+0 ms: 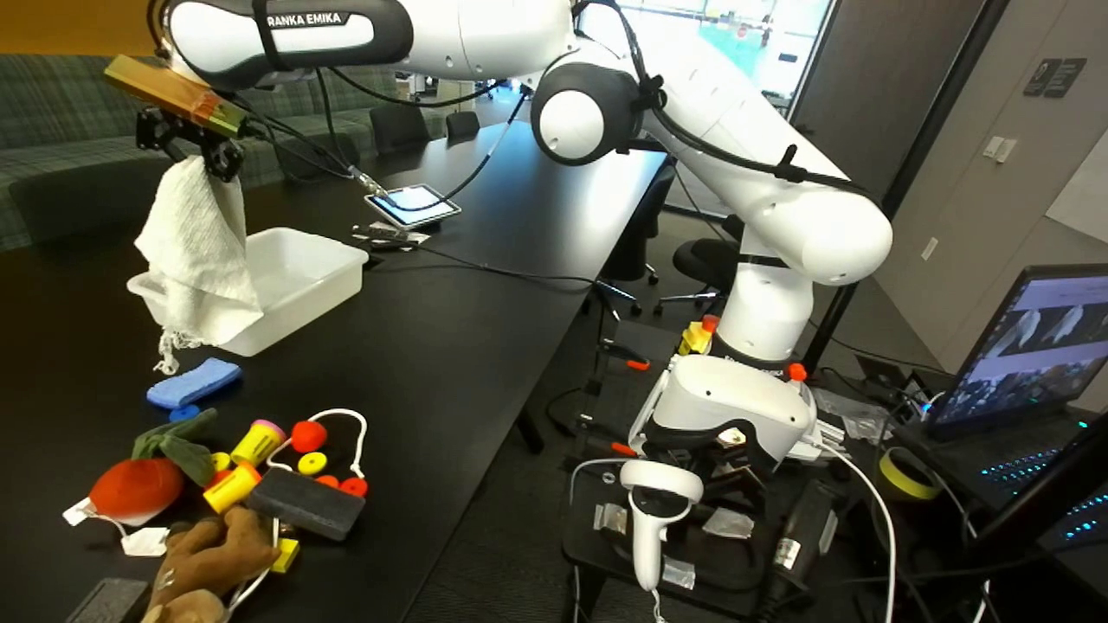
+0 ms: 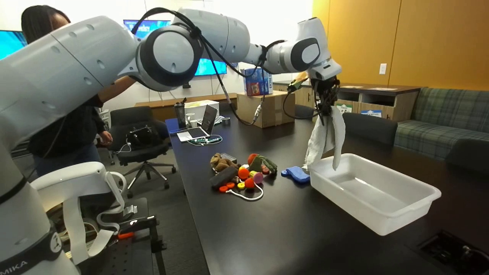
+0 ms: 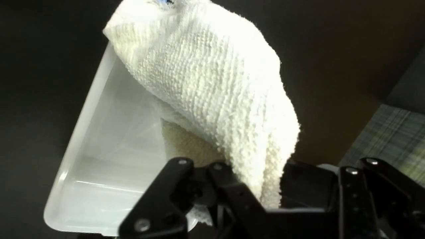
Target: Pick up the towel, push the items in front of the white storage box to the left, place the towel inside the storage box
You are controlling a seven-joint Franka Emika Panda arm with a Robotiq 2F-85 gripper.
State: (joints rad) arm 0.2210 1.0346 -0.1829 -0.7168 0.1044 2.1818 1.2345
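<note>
gripper point(image 2: 324, 106) is clamping the top of the towel point(image 1: 195, 251), jaws pressing on the bunched cloth. towel is hanging in folds above the end of the white storage box point(image 2: 347, 202) nearest the items point(image 2: 243, 173); a fringed corner is dangling outside the wall in an ext. view, & views aren't showing if cloth is touching the rim. box is sitting upright on the dark table point(image 1: 389, 346). among the items, a blue sponge point(image 1: 195, 383) is lying just beside that end, w/ a small blue disc point(image 1: 184, 414) next to it. the rest are lying heaped well apart from the box: red plush point(image 1: 137, 489) w/ green top, brown plush point(image 1: 216, 549), dark block point(image 1: 307, 504), white cord point(image 2: 249, 199), yellow, orange + red bits. tablet point(image 1: 414, 208) w/ lit screen is lying on the table. person point(image 2: 53, 130) is standing behind the robot arm point(image 2: 172, 53), partly hidden.
</note>
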